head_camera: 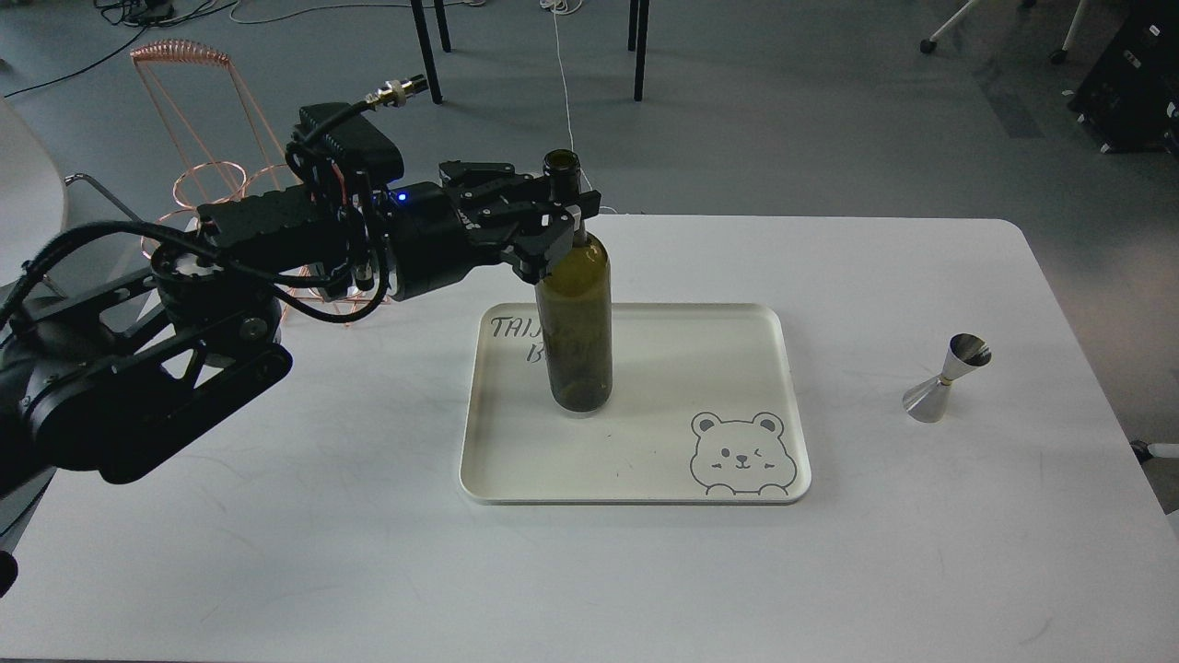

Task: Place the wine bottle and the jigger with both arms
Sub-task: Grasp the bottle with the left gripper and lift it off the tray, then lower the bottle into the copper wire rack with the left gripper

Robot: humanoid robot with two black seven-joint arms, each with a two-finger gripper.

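Observation:
The wine bottle (577, 322), dark olive-green and upright, is over the left part of a cream tray (798, 405) with a bear drawing. My left gripper (566, 219) comes in from the left and is shut on the bottle's neck just above the shoulder. The bottle's base is at the tray floor or just above it; I cannot tell which. The jigger (947, 378), shiny steel with a gold waist band, stands upright on the white table (276, 552) to the right of the tray, untouched. My right arm is out of view.
A copper wire rack (214, 184) stands at the table's back left corner, behind my left arm. Chair legs (426, 46) and cables are on the floor beyond the table's far edge. The tray's right half holds nothing.

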